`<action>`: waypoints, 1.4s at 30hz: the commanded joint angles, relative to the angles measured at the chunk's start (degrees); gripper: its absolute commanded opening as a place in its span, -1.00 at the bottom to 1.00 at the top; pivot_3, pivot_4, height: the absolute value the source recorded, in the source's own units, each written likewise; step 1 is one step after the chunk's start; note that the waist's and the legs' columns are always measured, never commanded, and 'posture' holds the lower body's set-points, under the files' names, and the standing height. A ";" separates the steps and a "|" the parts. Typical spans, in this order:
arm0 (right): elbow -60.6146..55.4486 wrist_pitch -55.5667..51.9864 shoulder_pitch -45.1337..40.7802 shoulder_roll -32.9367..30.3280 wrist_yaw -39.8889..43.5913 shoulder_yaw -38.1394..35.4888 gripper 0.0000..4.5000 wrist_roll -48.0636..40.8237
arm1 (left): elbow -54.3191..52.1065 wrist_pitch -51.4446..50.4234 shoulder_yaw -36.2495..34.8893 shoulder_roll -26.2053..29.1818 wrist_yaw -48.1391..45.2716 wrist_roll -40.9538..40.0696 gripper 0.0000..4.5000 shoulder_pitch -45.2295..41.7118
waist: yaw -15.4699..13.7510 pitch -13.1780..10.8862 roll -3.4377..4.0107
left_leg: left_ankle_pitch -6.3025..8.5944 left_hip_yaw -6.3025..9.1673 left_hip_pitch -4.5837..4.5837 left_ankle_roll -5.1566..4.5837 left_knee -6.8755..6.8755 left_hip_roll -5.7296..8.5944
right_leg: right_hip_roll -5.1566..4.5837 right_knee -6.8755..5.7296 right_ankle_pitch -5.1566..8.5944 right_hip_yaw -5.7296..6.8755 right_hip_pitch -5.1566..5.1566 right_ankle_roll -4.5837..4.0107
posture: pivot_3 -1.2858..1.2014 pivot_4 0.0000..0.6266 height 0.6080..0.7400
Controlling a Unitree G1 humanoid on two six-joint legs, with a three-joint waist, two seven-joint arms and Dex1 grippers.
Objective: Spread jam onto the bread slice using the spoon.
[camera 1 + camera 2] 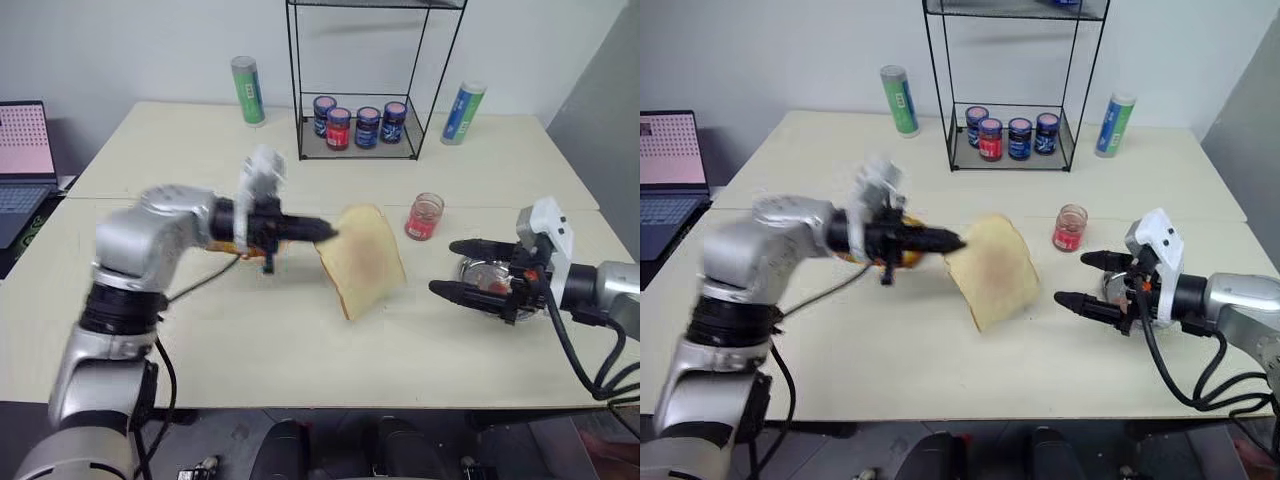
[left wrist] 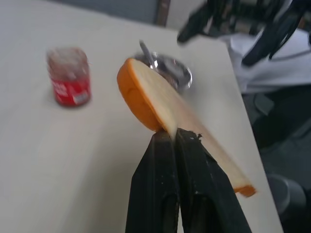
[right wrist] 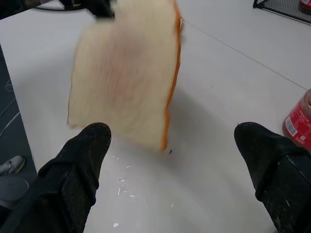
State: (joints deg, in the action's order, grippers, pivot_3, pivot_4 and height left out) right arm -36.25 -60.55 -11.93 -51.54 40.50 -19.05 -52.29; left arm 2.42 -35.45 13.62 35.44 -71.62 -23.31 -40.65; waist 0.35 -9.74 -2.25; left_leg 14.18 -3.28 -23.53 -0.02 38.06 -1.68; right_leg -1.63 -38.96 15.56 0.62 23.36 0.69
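My left gripper (image 1: pixel 328 232) is shut on one edge of the bread slice (image 1: pixel 362 260) and holds it tilted in the air above the middle of the table. The slice is pale with a thin tan crust and a faint pink smear; the fingers (image 2: pixel 160 165) pinch its rim. To its right, my right gripper (image 1: pixel 442 267) stands open and empty, its jaws wide and pointing toward the slice (image 3: pixel 121 73). The small glass jar of red jam (image 1: pixel 425 216) stands just behind. The spoon (image 2: pixel 146 51) rests in a round steel dish (image 2: pixel 179 72) behind the right gripper.
A wire rack (image 1: pixel 300 120) at the back holds several dark blue jars (image 1: pixel 360 125). A green can (image 1: pixel 247 90) and a blue-green can (image 1: pixel 463 112) flank it. A laptop (image 1: pixel 22 150) sits at far left. Something golden-brown (image 1: pixel 902 258) lies under my left wrist.
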 commanded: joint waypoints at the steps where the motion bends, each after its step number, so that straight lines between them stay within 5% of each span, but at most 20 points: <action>1: -3.47 -0.43 0.65 0.85 -2.92 -1.89 1.00 -3.17 | 8.41 15.39 4.93 -3.54 3.51 10.13 -1.00 -1.37 | -0.08 -0.03 -0.01 | 0.00 0.00 -0.01 0.00 0.01 0.00 | 0.02 0.00 0.00 -0.01 0.00 0.00 | 0.03 -0.52 1.00; 10: -4.00 0.47 3.21 2.21 -7.73 -1.95 1.00 -3.85 | 31.61 39.14 8.20 -11.50 12.13 24.46 -1.00 -9.10 | -0.43 -0.03 -0.03 | 0.01 0.05 -0.30 -0.03 0.12 0.07 | 0.20 0.12 -0.02 0.03 0.09 0.04 | 0.03 -0.52 1.00; 19: -2.80 1.48 3.05 2.32 -9.19 -1.15 1.00 -3.29 | 38.02 43.96 6.04 -14.98 11.24 24.74 -1.00 -10.72 | -0.31 -0.03 -0.03 | 0.02 0.05 -0.29 -0.03 0.10 0.04 | 0.24 0.10 -0.02 0.04 0.12 0.04 | 0.03 -0.52 1.00; 35: 2.80 5.42 8.54 2.82 -10.74 -8.49 1.00 1.11 | 38.13 44.09 -1.58 -11.64 8.06 21.82 0.52 -12.64 | -0.26 -0.03 -0.03 | 0.02 0.06 -0.28 -0.03 0.10 0.02 | 0.27 0.09 -0.02 0.06 0.12 0.05 | 0.03 -0.52 1.00; 40: 8.84 7.83 10.07 6.69 -16.74 -15.90 1.00 4.61 | 19.56 28.03 -7.13 -10.97 2.50 7.86 0.96 -8.50 | -0.24 -0.02 -0.01 | 0.01 0.04 -0.27 -0.02 0.11 0.01 | 0.27 0.07 -0.02 0.05 0.12 0.04 | 0.03 -0.52 1.00; 42: 12.04 8.26 10.22 9.47 -19.03 -18.29 1.00 4.51 | 9.40 20.42 -7.22 -10.07 1.08 2.74 0.98 -5.59 | -0.40 -0.02 -0.01 | 0.00 0.05 -0.30 0.00 0.11 0.00 | 0.24 0.07 -0.02 0.05 0.11 0.05 | 0.03 -0.52 1.00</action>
State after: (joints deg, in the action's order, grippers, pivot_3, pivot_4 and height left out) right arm -26.85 -53.80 -2.03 -43.95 24.16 -33.22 -48.22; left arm 23.09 -7.05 7.38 24.85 -68.68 -13.75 -47.56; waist -0.05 -9.76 -2.27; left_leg 14.18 -3.22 -23.84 -0.02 38.17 -1.67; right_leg -1.41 -38.88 15.54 0.67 23.46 0.74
